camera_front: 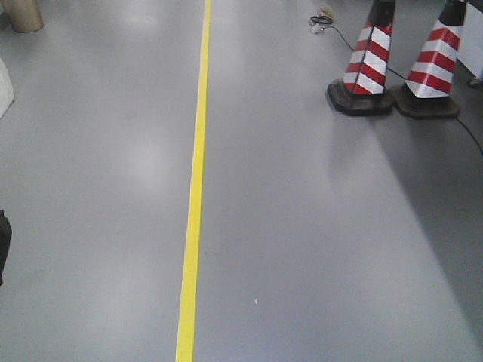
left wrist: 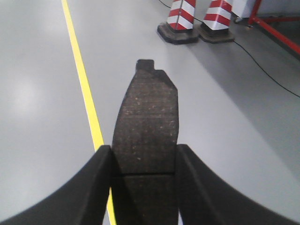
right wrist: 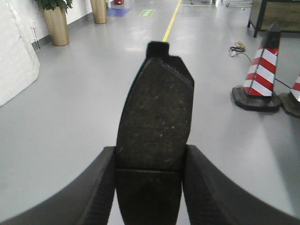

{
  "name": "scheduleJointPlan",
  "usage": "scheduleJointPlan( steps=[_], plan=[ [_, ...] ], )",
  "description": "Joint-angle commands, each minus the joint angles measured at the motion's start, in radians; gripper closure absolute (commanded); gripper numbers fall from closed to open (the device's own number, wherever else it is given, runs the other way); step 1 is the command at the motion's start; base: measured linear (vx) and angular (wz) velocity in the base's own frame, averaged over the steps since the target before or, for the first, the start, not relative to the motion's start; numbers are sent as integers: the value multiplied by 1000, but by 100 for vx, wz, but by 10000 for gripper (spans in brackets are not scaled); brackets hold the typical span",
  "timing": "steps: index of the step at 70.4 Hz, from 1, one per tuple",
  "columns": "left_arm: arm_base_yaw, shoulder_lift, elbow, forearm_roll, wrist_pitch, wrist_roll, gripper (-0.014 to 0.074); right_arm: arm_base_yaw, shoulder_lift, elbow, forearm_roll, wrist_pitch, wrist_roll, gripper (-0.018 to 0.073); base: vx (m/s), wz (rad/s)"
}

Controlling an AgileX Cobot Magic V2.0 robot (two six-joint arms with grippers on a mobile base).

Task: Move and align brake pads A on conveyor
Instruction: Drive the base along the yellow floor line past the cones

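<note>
- Front view: grey floor (camera_front: 317, 226) with one yellow line (camera_front: 195, 196) running away from me. Two red-and-white cones (camera_front: 370, 64) stand side by side at the far right, a black cable (camera_front: 339, 34) trailing past them. One tan pot (camera_front: 21, 13) sits at the far left corner. Neither my jaws nor any pad show here.
- Left wrist view: my left gripper (left wrist: 144, 161) has its jaws closed on one pad (left wrist: 147, 119), which sticks out forward between the two black fingers (left wrist: 93, 187), dull speckled face up, centre groove at the finger line. Below it lie the grey floor, the yellow line and the two cones at the top; a red frame (left wrist: 276, 30) stands at the upper right.
- Right wrist view: my right gripper (right wrist: 150, 164) likewise clamps one pad (right wrist: 157, 110), pointing forward above the floor. I count two pots (right wrist: 58, 23) at the upper left, the nearer with a plant, and a white bulk (right wrist: 14, 51) at the left edge. One full cone is at right, a second cut by the edge.
- No belt shows in any view.
</note>
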Motion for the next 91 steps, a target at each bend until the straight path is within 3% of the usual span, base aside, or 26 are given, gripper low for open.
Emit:
scheduleJointPlan(
  steps=[1, 91],
  plan=[
    [-2, 5, -32, 2, -91, -5, 602, -4, 8, -31, -4, -96, -1, 561, 79, 13],
    [-2, 8, -32, 2, -91, -5, 602, -4, 8, -31, -4, -96, -1, 561, 75, 1]
  ],
)
